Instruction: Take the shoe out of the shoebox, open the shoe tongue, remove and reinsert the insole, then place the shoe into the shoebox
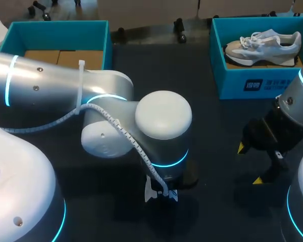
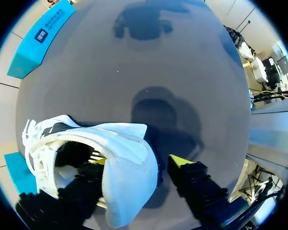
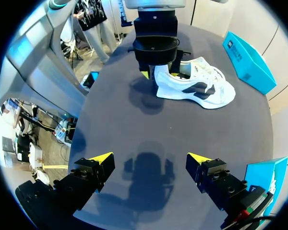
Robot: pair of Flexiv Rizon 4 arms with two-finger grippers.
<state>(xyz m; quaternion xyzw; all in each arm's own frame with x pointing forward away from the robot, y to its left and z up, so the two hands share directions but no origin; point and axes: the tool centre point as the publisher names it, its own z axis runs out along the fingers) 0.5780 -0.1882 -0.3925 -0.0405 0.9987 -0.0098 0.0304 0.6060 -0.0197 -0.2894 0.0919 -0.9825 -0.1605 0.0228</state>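
Mostly hidden, head view: my left arm (image 1: pixel 65 85) lies across the middle of the counter (image 1: pixel 212 121). Its wrist covers its own tool and nearly all of the white shoe. A white-and-dark scrap shows under the wrist, too small for me to name.

- White shoe (image 3: pixel 197 86): on its sole on the dark counter, well apart from both boxes. It has dark side panels and loose laces. The inside is shadowed in the left wrist view, and I cannot make out the insole.
- Left tool (image 2: pixel 139 162): spread. One finger stands down inside the shoe's opening, partly hidden by the collar. The other stands outside the heel with a dark gap between it and the shoe. The heel wall sits between the fingers, not pinched.
- Right tool (image 3: pixel 150 157): spread, nothing between its fingers, over bare counter near the right teal box and well apart from the white shoe.
- Right teal box (image 1: pixel 242 83): far right corner, one end cut off behind my right arm. It holds a second shoe (image 1: pixel 265 45), grey and white.
- Left teal box (image 1: pixel 55 30): far left, brown card (image 1: pixel 65 58) inside, near wall hidden by my left arm.
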